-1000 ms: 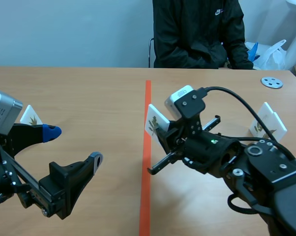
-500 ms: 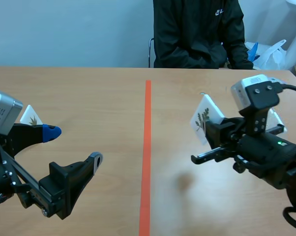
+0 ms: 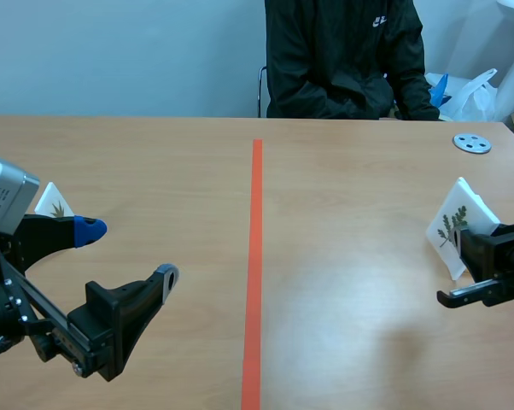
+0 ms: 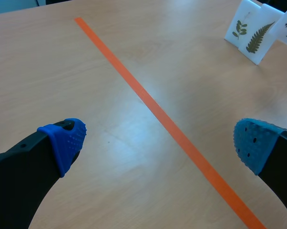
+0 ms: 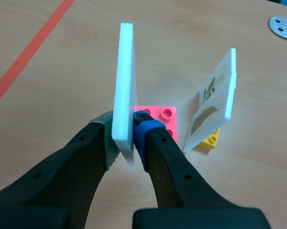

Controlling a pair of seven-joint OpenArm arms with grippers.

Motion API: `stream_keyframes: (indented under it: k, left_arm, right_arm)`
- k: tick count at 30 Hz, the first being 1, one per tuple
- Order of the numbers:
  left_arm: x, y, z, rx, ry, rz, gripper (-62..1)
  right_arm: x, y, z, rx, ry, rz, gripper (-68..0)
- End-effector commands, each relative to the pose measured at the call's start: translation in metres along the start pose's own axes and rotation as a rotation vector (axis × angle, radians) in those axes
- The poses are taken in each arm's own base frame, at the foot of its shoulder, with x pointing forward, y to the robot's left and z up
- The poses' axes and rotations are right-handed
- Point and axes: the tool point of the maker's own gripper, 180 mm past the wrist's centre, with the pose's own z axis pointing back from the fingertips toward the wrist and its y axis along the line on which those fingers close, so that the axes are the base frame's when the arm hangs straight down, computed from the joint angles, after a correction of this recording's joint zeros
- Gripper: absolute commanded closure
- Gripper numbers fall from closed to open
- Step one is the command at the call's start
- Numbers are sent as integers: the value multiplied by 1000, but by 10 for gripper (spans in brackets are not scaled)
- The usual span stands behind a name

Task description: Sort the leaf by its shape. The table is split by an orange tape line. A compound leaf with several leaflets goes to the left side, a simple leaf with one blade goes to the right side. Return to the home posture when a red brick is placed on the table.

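- Since a second ago, the right gripper (image 3: 483, 269) has carried the white foam card with a green leaf print (image 3: 455, 229) from the orange tape line (image 3: 254, 256) to the surface's (image 3: 351, 342) far right.
- It is clamped on the card's lower edge, just beside a pink toy brick (image 5: 163, 117) and a tilted white card on a yellow brick (image 5: 212, 102).
- Transport looks done; release remains.
- Its print seems to have several leaflets, so the side may be wrong.
- The left gripper (image 3: 127, 252) hangs open over the left half, empty.
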Motion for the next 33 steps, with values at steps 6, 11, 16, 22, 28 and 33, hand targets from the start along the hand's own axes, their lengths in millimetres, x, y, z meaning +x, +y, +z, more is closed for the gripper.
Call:
stream_keyframes:
  k: [6, 11, 16, 22, 28, 33]
  left_arm:
    - [13, -2, -1, -5, -41, -7, -623]
    - [13, -2, -1, -5, -41, -7, -623]
    - [13, -2, -1, -5, -41, -7, -623]
    - [13, -2, -1, -5, -41, -7, -623]
    - [13, -2, -1, -5, -40, -9, -623]
    - [13, -2, -1, -5, -40, -9, -623]
  right_arm:
    - [-15, -12, -12, -22, 7, -33, -20]
    - [-38, -27, -25, -58, 44, -78, -20]
    - [-57, -40, -37, -89, 68, -122, -20]
    - [-70, -50, -44, -123, 82, -149, -20]
    - [-71, -56, -43, -156, 76, -145, -83]
    - [-72, -56, -42, -156, 79, -145, -168]
